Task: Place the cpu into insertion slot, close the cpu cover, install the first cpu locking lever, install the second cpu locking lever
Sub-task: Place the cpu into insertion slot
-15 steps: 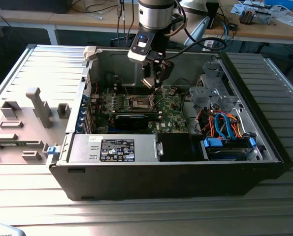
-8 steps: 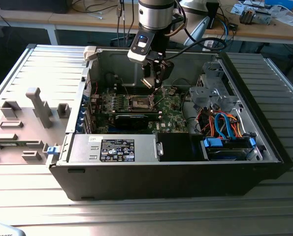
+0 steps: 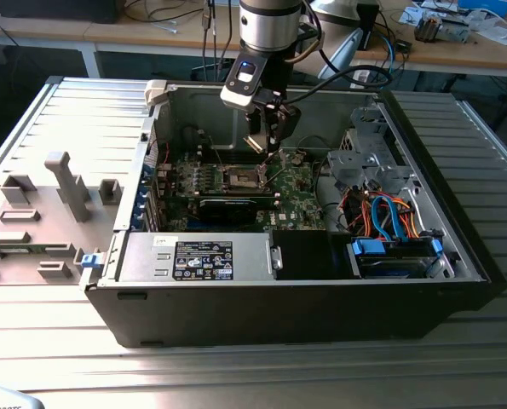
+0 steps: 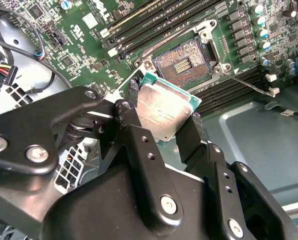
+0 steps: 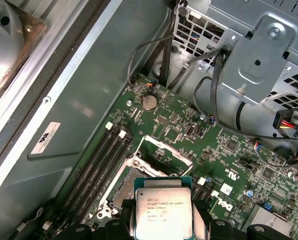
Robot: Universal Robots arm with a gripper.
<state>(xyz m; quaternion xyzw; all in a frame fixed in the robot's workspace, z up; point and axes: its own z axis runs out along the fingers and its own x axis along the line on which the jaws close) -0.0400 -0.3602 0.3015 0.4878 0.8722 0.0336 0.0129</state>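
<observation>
As the exterior view showed, a grey fixture (image 3: 66, 192) sat at 9 o'clock of the green mobo (image 3: 300, 200). The gripper (image 3: 268, 153) hung at approx 1 o'clock from the insertion slot (image 3: 240, 177), though that bearing was rough. In the second wrist view its fingers (image 4: 131, 117) clamped the cpu (image 4: 165, 111) by opposite edges, above the board and apart from the bare-contact slot.

You saw print on the flat silver-grey square cpu (image 5: 163, 212) and a white case-wall sticker (image 5: 45, 137); none read clearly.
</observation>
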